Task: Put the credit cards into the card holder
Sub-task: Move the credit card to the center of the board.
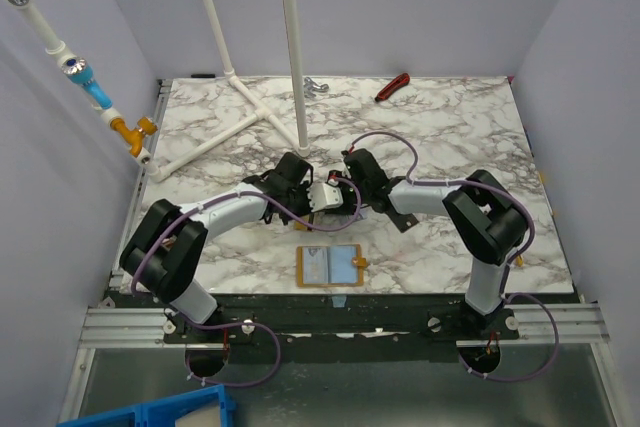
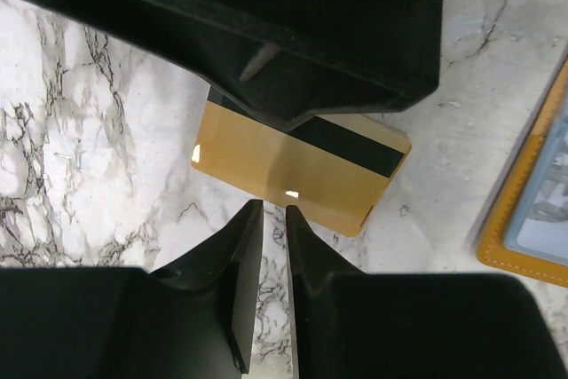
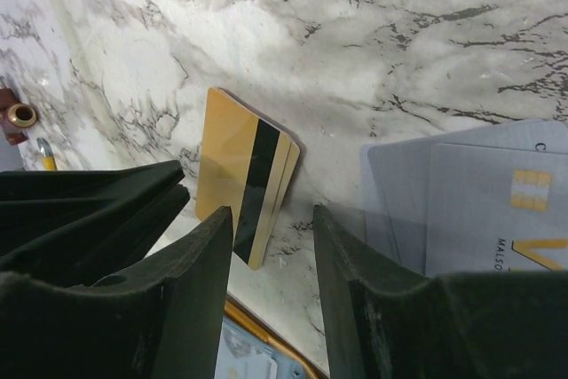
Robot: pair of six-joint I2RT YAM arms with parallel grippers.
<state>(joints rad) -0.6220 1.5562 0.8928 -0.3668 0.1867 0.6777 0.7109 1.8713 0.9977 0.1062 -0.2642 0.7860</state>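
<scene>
A gold-tan credit card (image 2: 293, 175) with a dark stripe lies flat on the marble table (image 2: 89, 157). My left gripper (image 2: 273, 212) has its tips at the card's near edge. Its jaws stand a narrow slit apart with only marble showing between them. From the other side, my right gripper (image 3: 271, 224) hovers open just short of the same gold card (image 3: 232, 161). Pale grey-blue credit cards (image 3: 479, 193) lie fanned to its right. The tan card holder (image 1: 330, 267) lies open nearer the arm bases, with cards in its pockets. Both grippers meet over the cards (image 1: 325, 197).
A white pipe stand (image 1: 250, 122) rises from the back left of the table. A red-handled tool (image 1: 392, 87) and a small metal clip (image 1: 318, 84) lie at the far edge. A blue bin (image 1: 150, 412) sits below the table's front left.
</scene>
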